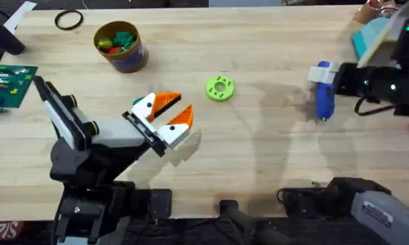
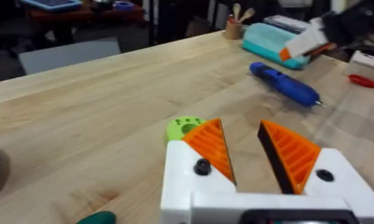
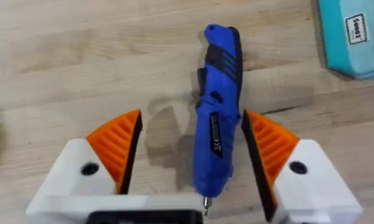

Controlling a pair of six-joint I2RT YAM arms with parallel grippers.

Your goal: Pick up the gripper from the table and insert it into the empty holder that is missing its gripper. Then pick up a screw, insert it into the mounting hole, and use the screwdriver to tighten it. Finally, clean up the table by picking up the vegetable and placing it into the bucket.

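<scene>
The screwdriver (image 3: 216, 112), lying near the tabletop's right edge, is still below the right gripper (image 3: 193, 146) with fingers apart, so closure is not judged yet; the left gripper (image 1: 169, 114) is held open mid-table.

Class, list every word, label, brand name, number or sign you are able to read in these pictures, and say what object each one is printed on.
"Smeet", roughly, on a white tag on the teal case; small, so the spelling is uncertain.
Label on the screwdriver: print too small to read.
Red lettering at the table's lower left edge, perhaps "ZZIS": cut off, not reliably readable.
Green circuit board: markings too small to read.
</scene>
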